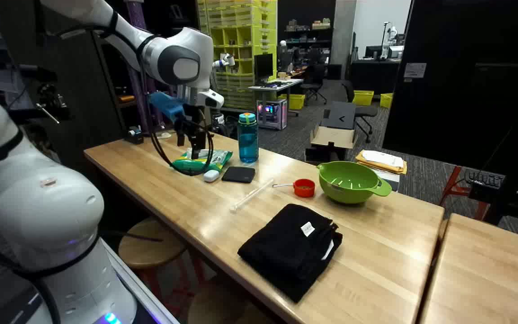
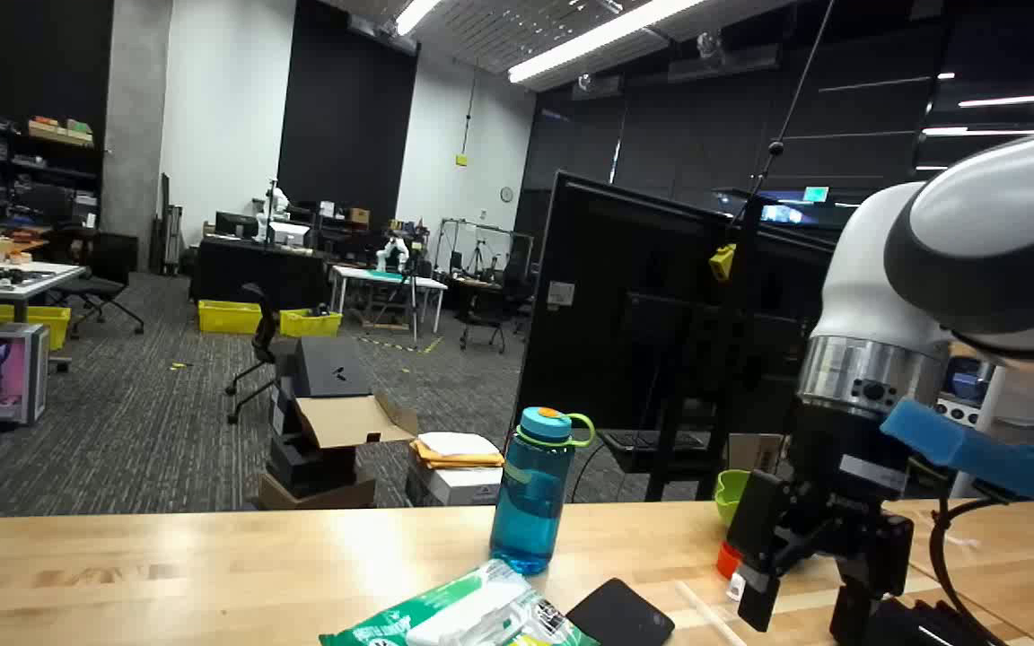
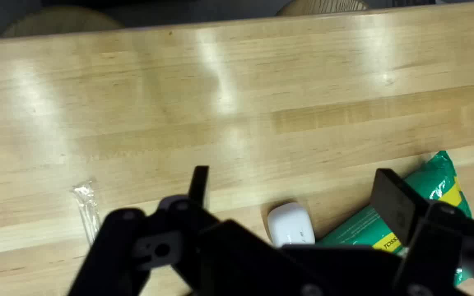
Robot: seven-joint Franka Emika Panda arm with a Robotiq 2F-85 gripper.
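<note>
My gripper (image 3: pixel 292 176) stands open above the wooden table, with its two fingers far apart and nothing held between them. Below the gap, a small white rounded case (image 3: pixel 290 224) lies on the table, partly hidden by the gripper's body. A green wipes pack (image 3: pixel 356 228) rests beside the case, under the right-hand finger in the wrist view. In an exterior view the gripper (image 1: pixel 188 146) hangs over the wipes pack (image 1: pixel 214 159), with the white case (image 1: pixel 211 175) and a flat black wallet (image 1: pixel 238 174) close by. A blue water bottle (image 2: pixel 530 498) stands upright behind the pack.
Farther along the table (image 1: pixel 376 252) lie a clear tube (image 1: pixel 252 195), a red measuring cup (image 1: pixel 304 189), a green colander (image 1: pixel 351 195) and folded black clothing (image 1: pixel 292 247). A cable (image 1: pixel 160 153) loops down beside the gripper. Stools (image 1: pixel 151 245) stand under the table edge.
</note>
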